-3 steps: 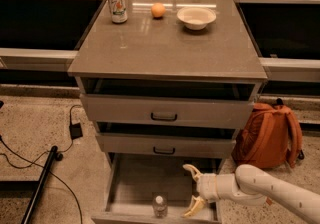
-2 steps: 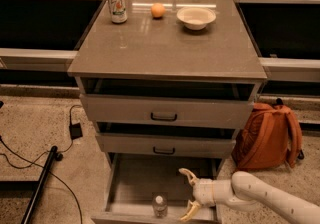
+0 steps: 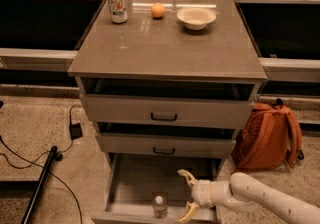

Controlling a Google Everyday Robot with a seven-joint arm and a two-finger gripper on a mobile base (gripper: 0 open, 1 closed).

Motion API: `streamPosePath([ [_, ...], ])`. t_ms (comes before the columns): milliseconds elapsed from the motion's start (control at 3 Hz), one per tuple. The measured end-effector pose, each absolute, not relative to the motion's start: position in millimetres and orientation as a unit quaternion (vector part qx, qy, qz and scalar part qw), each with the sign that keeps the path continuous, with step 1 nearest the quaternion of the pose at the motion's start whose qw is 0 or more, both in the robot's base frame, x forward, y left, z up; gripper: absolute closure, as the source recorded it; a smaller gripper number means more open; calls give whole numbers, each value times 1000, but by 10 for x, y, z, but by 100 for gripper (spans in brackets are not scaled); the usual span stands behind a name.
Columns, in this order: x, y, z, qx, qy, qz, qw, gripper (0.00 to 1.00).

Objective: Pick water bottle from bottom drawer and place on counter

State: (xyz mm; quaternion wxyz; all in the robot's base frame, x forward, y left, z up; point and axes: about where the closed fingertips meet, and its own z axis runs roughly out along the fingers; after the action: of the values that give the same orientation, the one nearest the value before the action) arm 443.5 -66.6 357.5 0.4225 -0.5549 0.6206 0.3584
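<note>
The water bottle [image 3: 159,206], clear with a white cap, stands upright near the front of the open bottom drawer [image 3: 135,180]. My gripper [image 3: 186,195] comes in from the right on a white arm, inside the drawer, just right of the bottle. Its yellowish fingers [image 3: 185,177] are spread wide open and hold nothing. A small gap lies between the gripper and the bottle. The counter [image 3: 165,43] is the grey-brown top slab above.
On the counter stand a green-and-white soda can [image 3: 117,4], an orange [image 3: 158,10] and a white bowl [image 3: 196,17]. An orange backpack [image 3: 268,135] leans right of the cabinet. Cables and a black pole [image 3: 40,183] lie on the floor at left.
My gripper and arm have moved left inside the bottom drawer, closer to the water bottle. The bottle has not moved.
</note>
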Motion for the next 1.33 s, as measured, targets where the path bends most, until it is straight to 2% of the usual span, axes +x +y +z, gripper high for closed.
streamPosePath([
  [667,4454,-81,2906,-586,582,380,416,0],
  [1000,4467,81,2718,-587,578,386,415,18],
  [1333,4482,182,2582,-587,579,389,410,42],
])
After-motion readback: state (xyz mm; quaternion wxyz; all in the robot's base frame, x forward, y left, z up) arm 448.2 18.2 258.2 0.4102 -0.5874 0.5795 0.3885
